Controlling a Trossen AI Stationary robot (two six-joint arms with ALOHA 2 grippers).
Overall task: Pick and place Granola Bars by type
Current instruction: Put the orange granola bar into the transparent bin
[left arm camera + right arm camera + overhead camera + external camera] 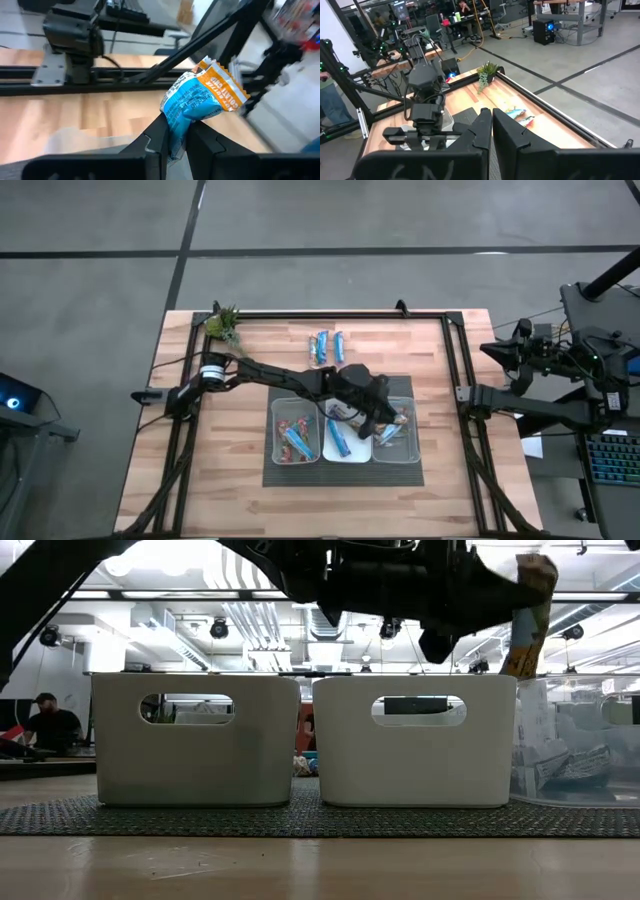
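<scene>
My left gripper (176, 131) is shut on a blue granola bar with an orange end (200, 97). It reaches out over the three bins on the dark mat (285, 475). In the low view the bar (530, 615) hangs above the near wall of the clear right-hand bin (575, 755). Three more bars (328, 345) lie flat on the table behind the bins. The left bin (296, 430) holds red and blue bars, and the middle bin (340, 438) holds blue ones. My right gripper (491, 125) is shut and empty, parked off the table's right edge. My left gripper pinches the bar's blue end (172, 117) between its two fingers. The orange end (225, 92) sticks out beyond the fingertips. The fingers come in nearly level from the table's left. The bar is lifted clear and stands steeply tilted above the bins.
A small green plant (222, 325) stands at the table's far left corner. A dark metal frame (330, 313) runs around the table's edge. The right bin (395, 430) holds several wrapped bars. Bare wood lies in front of the mat and to both sides.
</scene>
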